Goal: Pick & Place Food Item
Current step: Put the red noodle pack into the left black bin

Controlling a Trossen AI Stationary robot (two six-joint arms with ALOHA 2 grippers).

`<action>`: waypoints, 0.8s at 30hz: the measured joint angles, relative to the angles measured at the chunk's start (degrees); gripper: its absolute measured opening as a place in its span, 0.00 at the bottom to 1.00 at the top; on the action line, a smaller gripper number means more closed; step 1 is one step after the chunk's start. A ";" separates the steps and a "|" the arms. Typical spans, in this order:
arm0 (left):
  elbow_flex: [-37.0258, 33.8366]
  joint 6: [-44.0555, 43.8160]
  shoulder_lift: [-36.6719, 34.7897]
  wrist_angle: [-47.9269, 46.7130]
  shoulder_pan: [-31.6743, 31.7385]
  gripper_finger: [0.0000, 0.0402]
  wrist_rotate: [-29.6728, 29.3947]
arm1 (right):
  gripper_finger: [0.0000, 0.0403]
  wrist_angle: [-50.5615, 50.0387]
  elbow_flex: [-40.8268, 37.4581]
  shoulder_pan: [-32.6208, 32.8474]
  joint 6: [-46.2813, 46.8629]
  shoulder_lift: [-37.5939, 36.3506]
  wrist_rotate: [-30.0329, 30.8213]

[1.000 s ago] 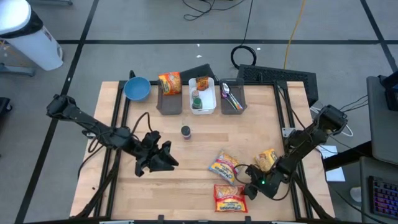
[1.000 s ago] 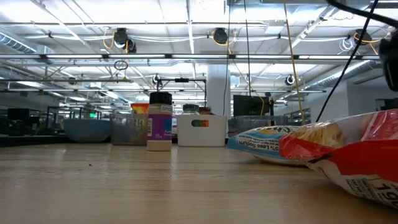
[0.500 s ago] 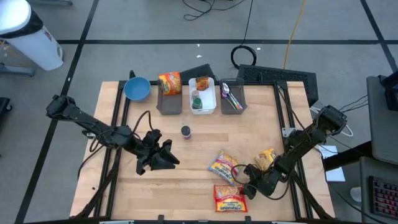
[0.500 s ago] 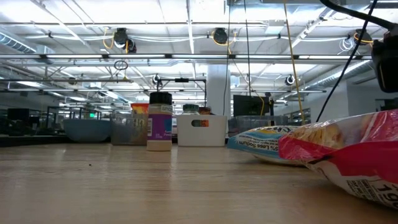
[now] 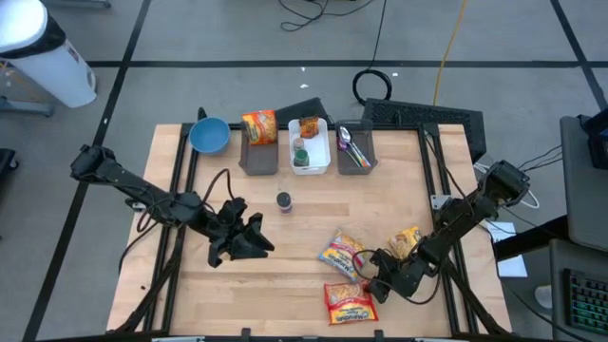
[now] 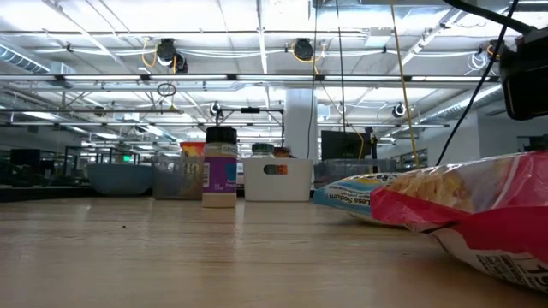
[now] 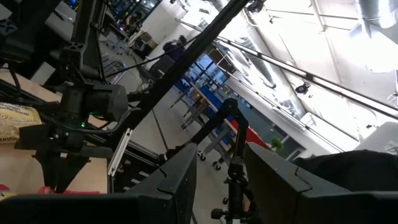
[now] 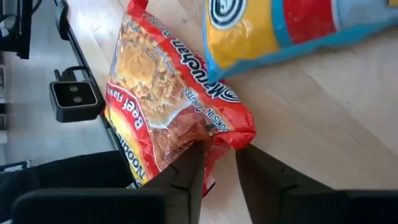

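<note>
Right gripper pinching corner seam of red crinkly plastic ramen noodle packet, near table's front edge.
Light, brittle inside, slippery film; crimped edge grips best. Left gripper part-open, empty, mid-table.

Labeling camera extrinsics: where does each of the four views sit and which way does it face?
High: overhead, straight down on the table; both arms show.
Low: table-top height, level toward the room; the red noodle packet fills the near side.
Left wrist: on the left arm, aimed up at the ceiling; own fingers show.
Right wrist: right gripper pinching the packet's edge.
Shared: the packet, in high, low, right wrist.
</note>
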 joint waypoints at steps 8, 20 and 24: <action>0.00 -0.02 0.00 0.00 0.00 0.36 0.00 | 0.01 0.83 0.00 -1.09 -1.44 0.00 -0.22; 0.00 -0.44 0.00 0.02 0.49 0.36 0.06 | 0.00 7.90 0.02 -4.27 -6.26 -0.82 -4.62; 0.00 -0.64 0.00 0.04 1.22 0.36 1.47 | 0.00 7.73 0.62 -5.72 -9.35 -3.04 -4.68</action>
